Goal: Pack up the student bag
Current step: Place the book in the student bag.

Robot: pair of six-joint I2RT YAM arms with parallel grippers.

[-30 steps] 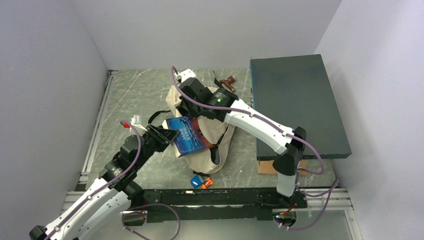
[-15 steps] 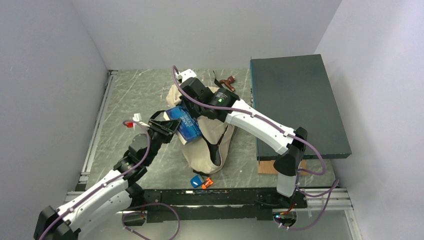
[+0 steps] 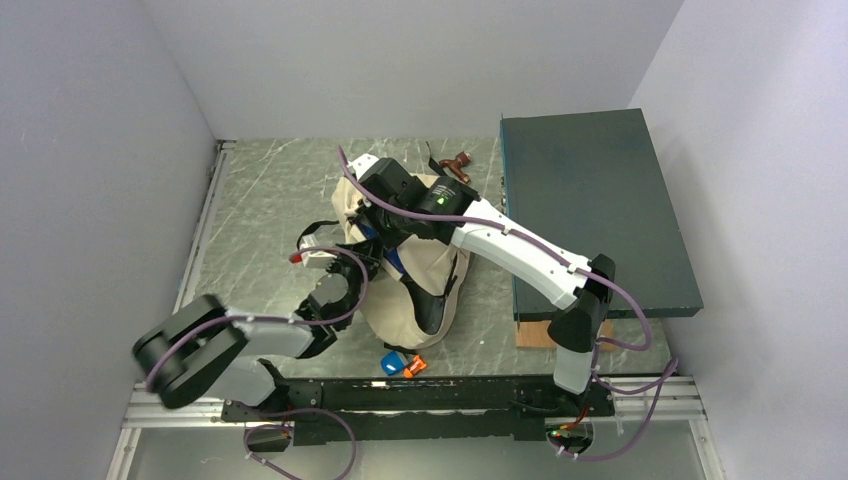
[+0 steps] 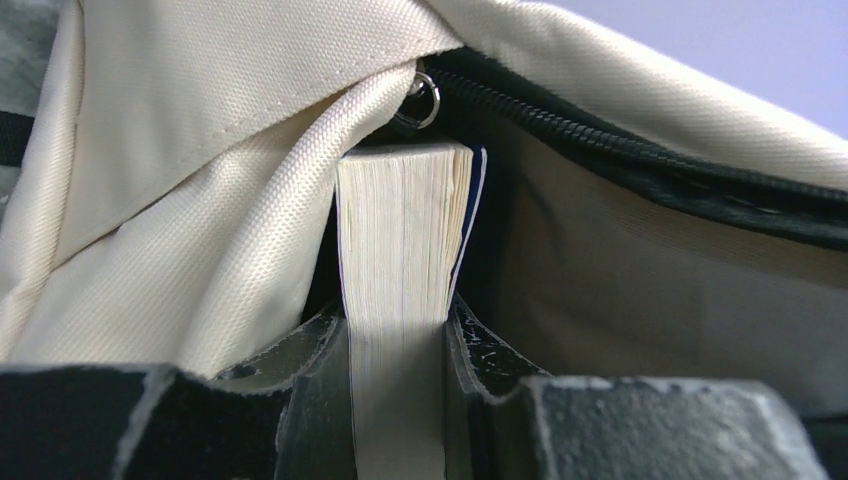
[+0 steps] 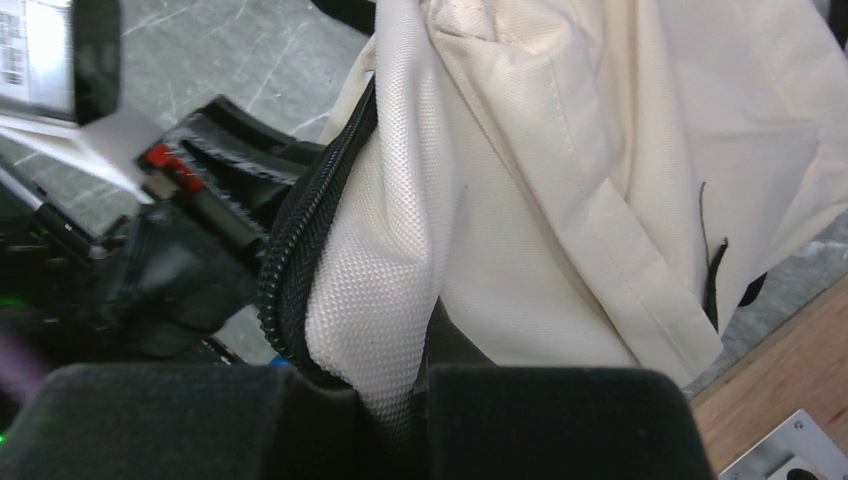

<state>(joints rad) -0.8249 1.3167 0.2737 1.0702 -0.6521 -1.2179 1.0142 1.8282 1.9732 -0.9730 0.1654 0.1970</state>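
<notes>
A grey-green marbled table (image 3: 260, 200) boxed in by pale walls carries the student bag (image 3: 425, 280), slumped near its middle. The step in hand looks like loading a book (image 4: 400, 240) into the bag: the left gripper (image 4: 398, 330) pinches the book across its covers, page edge showing between the fingers, and the book's leading end is inside the bag's mouth. The right gripper (image 5: 400, 405), above the bag, is pressed together on the cream rim beside the black zip (image 5: 300, 240), lifting that lip so the mouth gapes. The next move probably calls for pushing the book deeper, then letting go. Room is tight: a metal zip ring (image 4: 425, 95) sits just over the book's upper corner and folded canvas hugs one cover, while the bag's interior past the other cover looks open. A dark teal box (image 3: 590, 200) lies right of the bag, clear of the work
</notes>
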